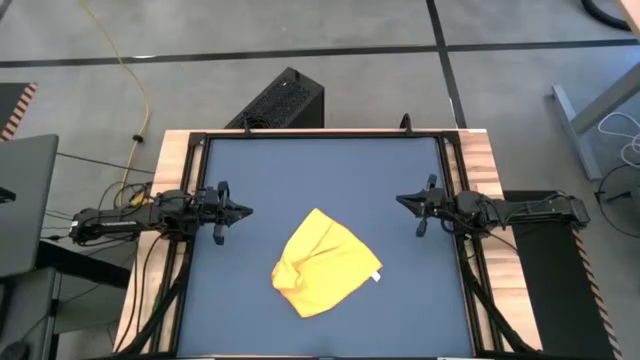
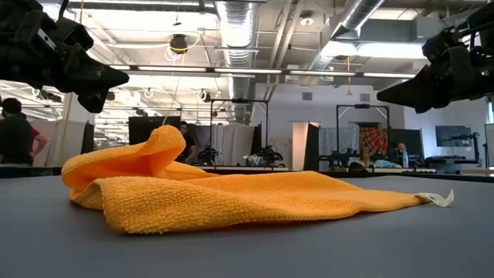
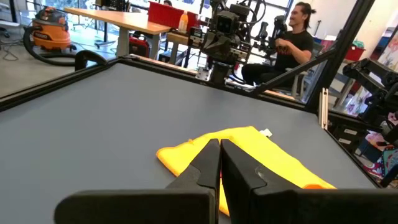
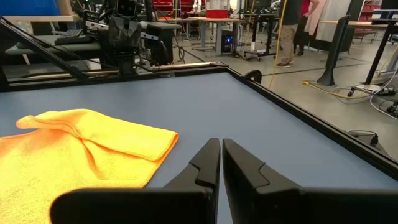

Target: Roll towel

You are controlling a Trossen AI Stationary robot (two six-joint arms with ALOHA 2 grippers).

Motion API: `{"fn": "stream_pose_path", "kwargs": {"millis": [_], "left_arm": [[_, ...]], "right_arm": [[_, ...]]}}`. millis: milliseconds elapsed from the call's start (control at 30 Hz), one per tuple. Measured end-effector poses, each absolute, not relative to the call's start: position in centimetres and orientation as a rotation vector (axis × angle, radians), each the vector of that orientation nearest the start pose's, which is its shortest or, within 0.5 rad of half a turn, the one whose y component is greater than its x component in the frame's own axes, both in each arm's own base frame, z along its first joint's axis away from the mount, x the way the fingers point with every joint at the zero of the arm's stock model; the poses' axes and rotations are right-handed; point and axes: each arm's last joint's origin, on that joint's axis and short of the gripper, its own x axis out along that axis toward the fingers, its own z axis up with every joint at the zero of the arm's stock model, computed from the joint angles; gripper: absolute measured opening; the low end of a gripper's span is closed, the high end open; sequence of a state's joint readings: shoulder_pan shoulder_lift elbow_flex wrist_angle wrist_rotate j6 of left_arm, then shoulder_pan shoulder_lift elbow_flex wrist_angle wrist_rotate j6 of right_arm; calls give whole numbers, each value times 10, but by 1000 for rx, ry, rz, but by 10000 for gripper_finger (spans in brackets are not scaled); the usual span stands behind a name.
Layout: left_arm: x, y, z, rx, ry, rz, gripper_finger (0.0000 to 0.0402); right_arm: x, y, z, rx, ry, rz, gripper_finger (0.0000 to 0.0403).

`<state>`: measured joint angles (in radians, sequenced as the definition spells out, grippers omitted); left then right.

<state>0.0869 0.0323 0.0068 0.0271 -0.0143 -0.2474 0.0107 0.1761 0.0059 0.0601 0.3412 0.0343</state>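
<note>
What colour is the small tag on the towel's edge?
White, against the yellow towel; the tag shows best in the low view.

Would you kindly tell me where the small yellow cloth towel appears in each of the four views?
High view: crumpled yellow cloth towel, lower centre of the dark blue tabletop.
Low view: fills the middle.
Left wrist view: centre, beyond the fingers.
Right wrist view: lower left.
Shared landmark: its white tag, missing only from the right wrist view.

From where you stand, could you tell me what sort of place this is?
Probably a robotics lab or workshop. Exposed ducts run across the ceiling, workbenches stand around, a shop vacuum sits on the floor, and a person sits beyond the table.
</note>
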Motion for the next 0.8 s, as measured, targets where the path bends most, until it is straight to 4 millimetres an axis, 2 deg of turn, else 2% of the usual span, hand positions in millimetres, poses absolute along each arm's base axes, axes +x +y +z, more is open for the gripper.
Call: {"fn": "stream_pose_path", "kwargs": {"millis": [600, 800], "left_arm": [[99, 9, 166, -253, -17, 106, 0], [99, 9, 166, -409, -28, 114, 0]], "right_arm": [[106, -9, 157, 14, 103, -332, 46], [106, -9, 159, 1, 85, -331, 46]]}}
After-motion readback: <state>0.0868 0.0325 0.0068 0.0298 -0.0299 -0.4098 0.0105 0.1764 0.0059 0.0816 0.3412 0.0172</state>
